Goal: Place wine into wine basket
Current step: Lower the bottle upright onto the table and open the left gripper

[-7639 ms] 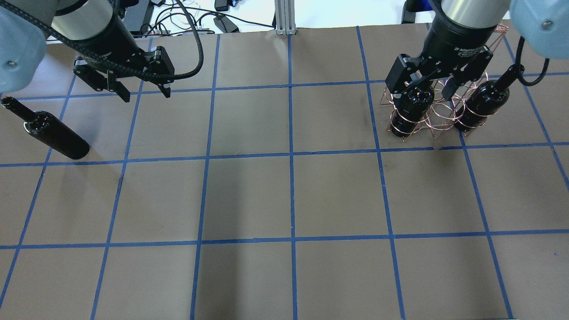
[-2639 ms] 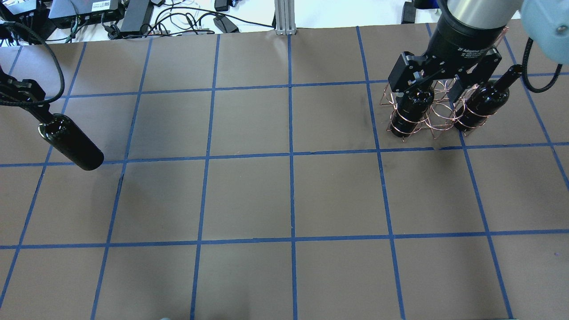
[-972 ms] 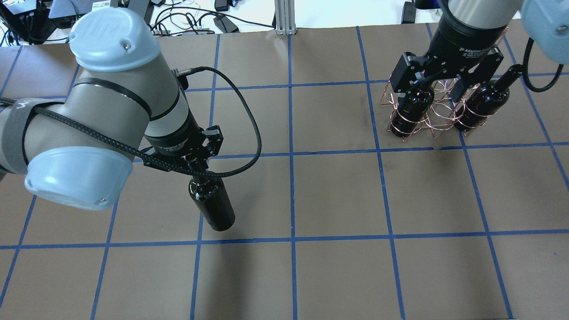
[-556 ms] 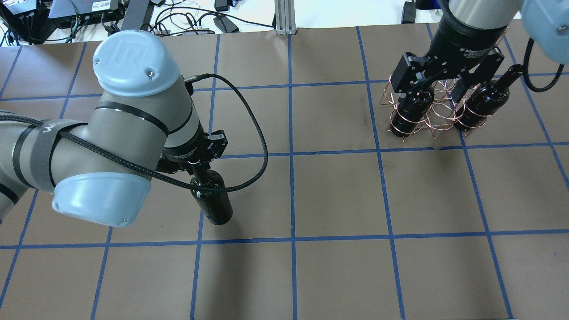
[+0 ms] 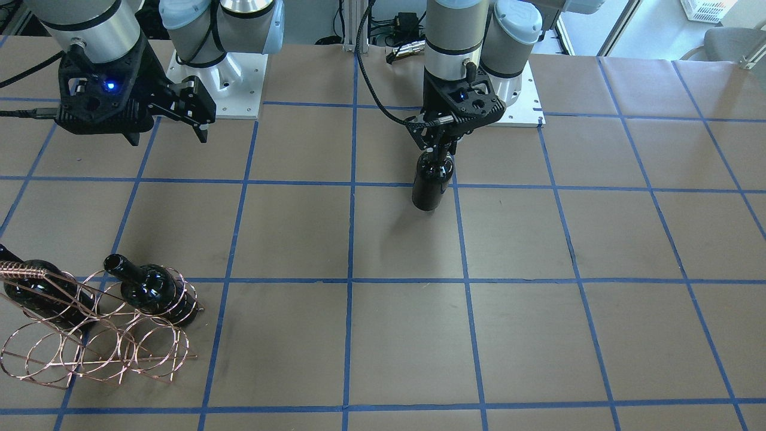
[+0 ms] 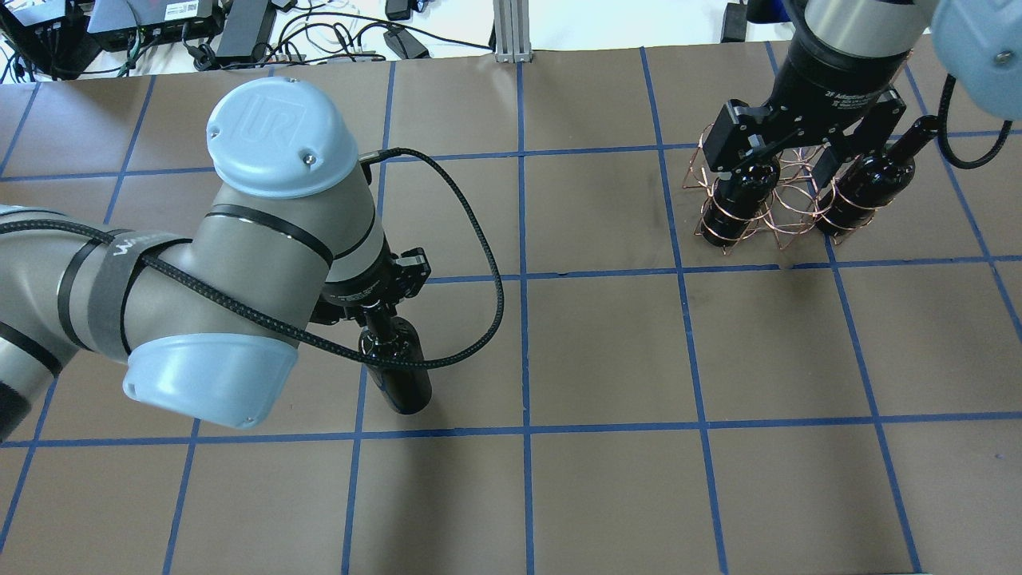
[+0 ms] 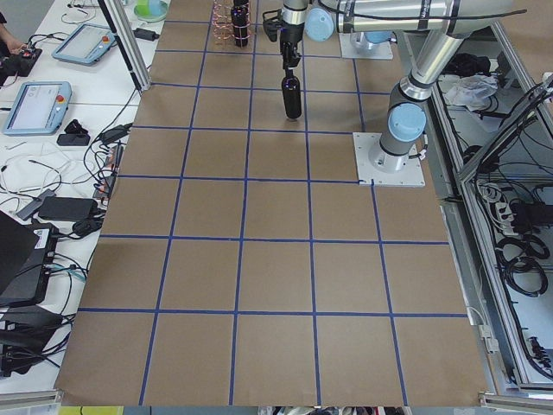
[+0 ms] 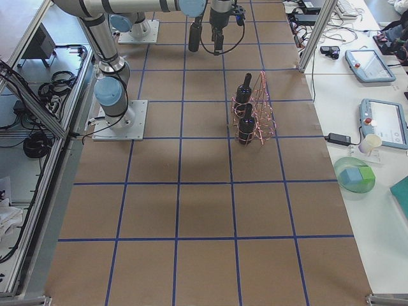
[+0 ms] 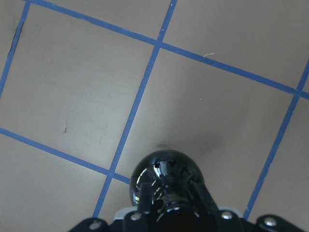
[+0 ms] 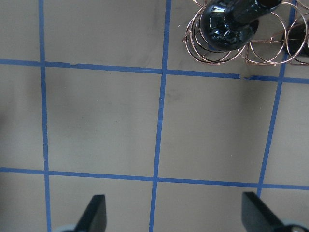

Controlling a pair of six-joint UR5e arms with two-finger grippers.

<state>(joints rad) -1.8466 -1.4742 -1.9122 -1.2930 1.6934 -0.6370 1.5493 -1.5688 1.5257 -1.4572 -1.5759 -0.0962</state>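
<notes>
At the tips of the left gripper, item one: fingers closed on the neck of the wine, a dark glossy unlabelled bottle held upright, mouth uppermost and body hanging below the jaws. The left wrist view looked straight down on the bottle's rounded shoulder between the two pads. Whether the base met the surface could not be told. The bottle stood left of the table's middle in the overhead view, beside a crossing of blue tape lines, and well apart from the wine basket. Item two: the right gripper, raised above the table on the basket's side, jaws spread wide and holding nothing; its own wrist view showed both fingertips far apart over bare paper, with the basket at the upper edge. Item three: the basket itself, copper wire rings in rows with a twisted handle, stood near the table's far right corner as the overhead view gave it. It carried two further bottles, one in an end ring and another in a ring at the opposite end, with open rings between them. Item four: the table, covered in brown paper and marked into squares by blue tape.
</notes>
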